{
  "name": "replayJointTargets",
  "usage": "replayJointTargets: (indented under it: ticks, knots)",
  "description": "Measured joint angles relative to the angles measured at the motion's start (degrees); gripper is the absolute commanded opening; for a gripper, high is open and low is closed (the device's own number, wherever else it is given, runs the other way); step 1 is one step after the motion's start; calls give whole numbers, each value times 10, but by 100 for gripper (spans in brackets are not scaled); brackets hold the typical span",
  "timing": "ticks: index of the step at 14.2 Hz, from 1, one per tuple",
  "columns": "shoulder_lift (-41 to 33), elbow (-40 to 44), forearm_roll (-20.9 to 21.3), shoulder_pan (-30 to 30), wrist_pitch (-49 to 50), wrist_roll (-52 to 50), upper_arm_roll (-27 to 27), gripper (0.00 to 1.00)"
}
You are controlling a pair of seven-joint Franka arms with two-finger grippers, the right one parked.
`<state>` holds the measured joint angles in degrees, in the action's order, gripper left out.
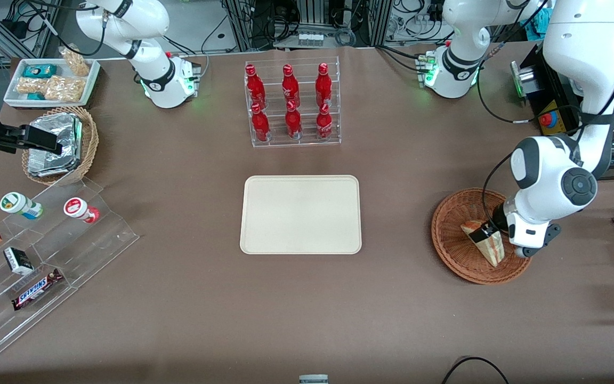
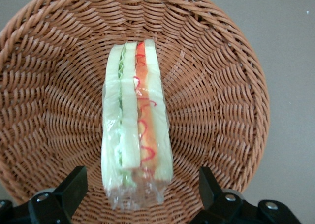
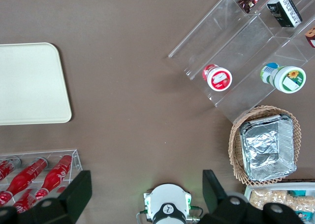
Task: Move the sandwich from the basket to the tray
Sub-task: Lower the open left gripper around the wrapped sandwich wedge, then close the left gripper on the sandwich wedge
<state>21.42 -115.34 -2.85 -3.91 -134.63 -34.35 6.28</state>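
Observation:
The sandwich (image 2: 137, 130) is a plastic-wrapped wedge of white bread with green and orange-red layers, lying in the reddish-brown wicker basket (image 2: 216, 86). In the front view the sandwich (image 1: 485, 242) rests in the basket (image 1: 453, 250) toward the working arm's end of the table. My gripper (image 2: 139, 190) hangs just above the wedge's wrapped end, open, one black finger (image 2: 74, 184) on each side of it and apart from it. In the front view the gripper (image 1: 491, 226) is partly covered by the wrist. The cream-beige tray (image 1: 301, 214) lies bare at the table's middle.
A clear rack of red bottles (image 1: 291, 104) stands farther from the front camera than the tray. Toward the parked arm's end are a tan basket with foil packets (image 1: 62, 144), a white snack tray (image 1: 51, 81) and clear tiered shelves with snacks (image 1: 40, 250).

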Motion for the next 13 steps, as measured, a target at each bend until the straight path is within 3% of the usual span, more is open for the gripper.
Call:
replayJointTargets:
  ticks: [2,7,9,10,13]
  knots:
    - [15,1,0,0,-18,-1,-1,99]
    - [36,4,0,-10,-22,-2,-3,56]
    - [37,5,0,-10,-22,-2,-3,32]
    - [37,5,0,-10,-22,-2,-3,24]
    - [38,5,0,-11,-22,-2,-3,16]
